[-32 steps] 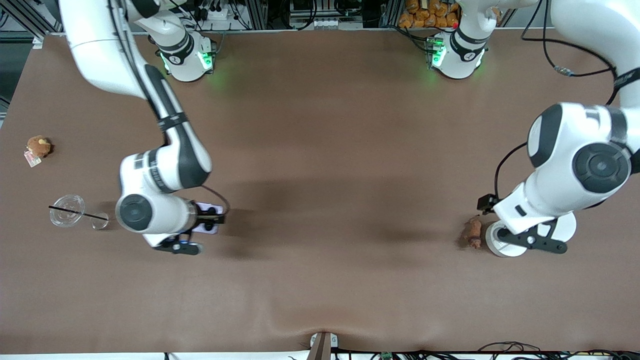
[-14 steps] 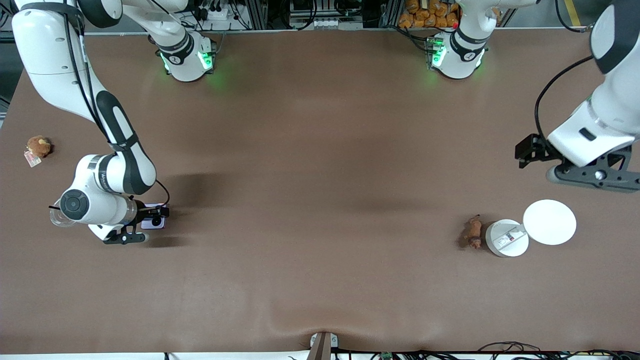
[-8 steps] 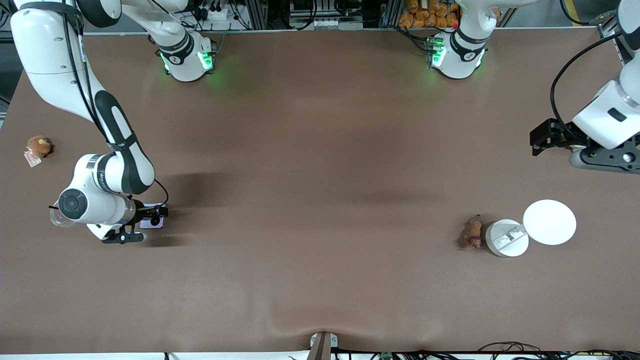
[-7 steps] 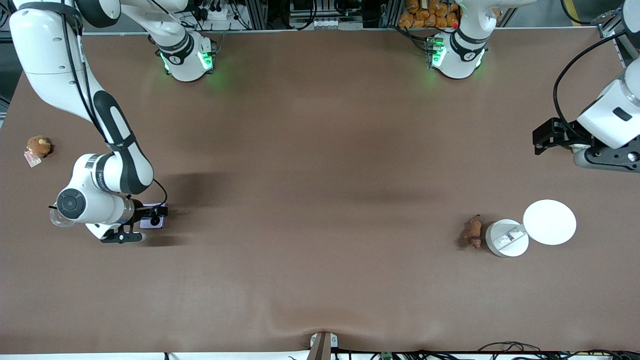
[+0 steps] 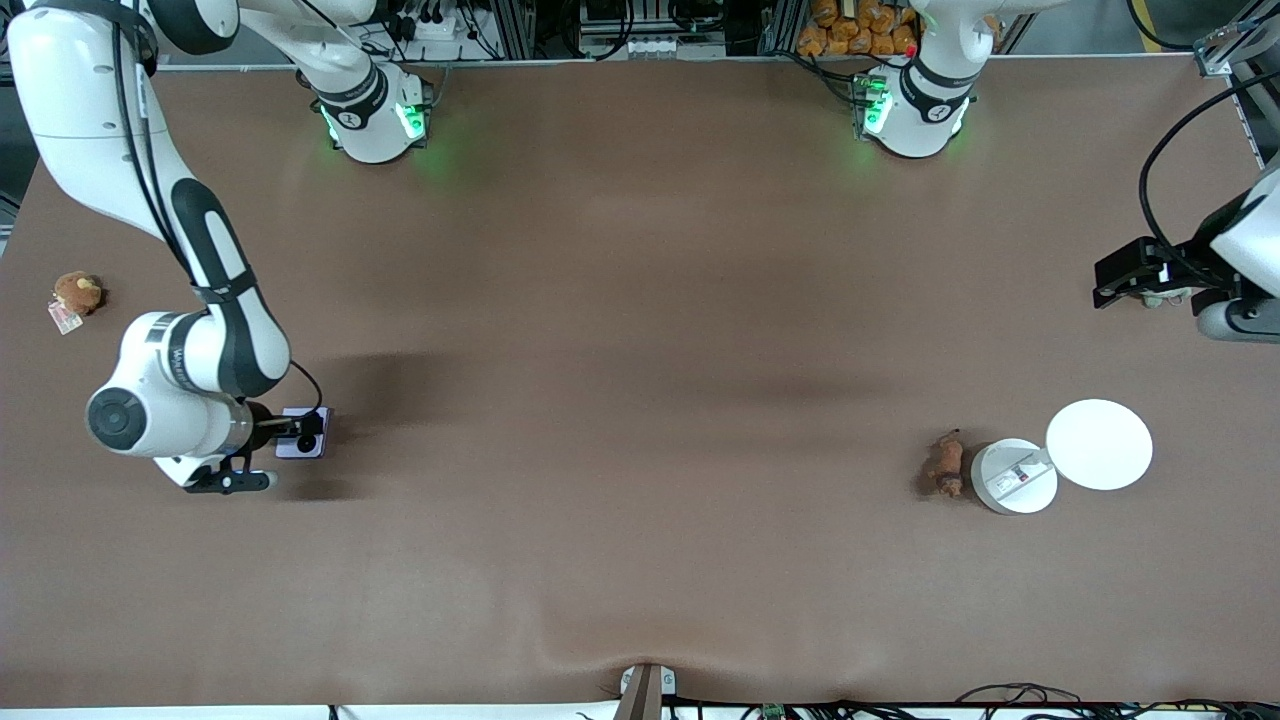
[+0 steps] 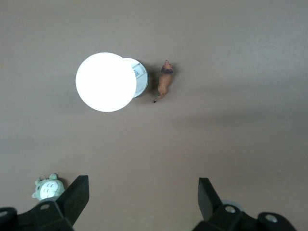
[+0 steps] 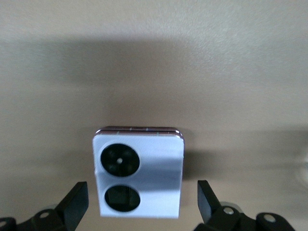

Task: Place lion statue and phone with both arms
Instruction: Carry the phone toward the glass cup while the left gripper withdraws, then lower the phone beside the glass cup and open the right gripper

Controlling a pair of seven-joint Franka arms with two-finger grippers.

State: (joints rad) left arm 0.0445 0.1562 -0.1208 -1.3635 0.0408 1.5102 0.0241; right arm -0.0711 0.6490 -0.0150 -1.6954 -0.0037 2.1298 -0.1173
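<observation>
Over the phone (image 7: 138,172), the right end effector (image 7: 139,204) has just let go and stands released, leaving it flat on the desk (image 5: 640,400). Left end effector (image 6: 142,202), also released, has withdrawn high above the lion statue (image 5: 944,466); both look placed.

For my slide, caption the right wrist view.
Open right gripper above the lilac phone lying flat on the brown table.

left hand (image 5: 1150,290) — perhaps partly cropped

lion statue (image 5: 945,467): orange-brown, lying on its side | phone (image 5: 302,433): pale lilac, folded, lying flat
</observation>
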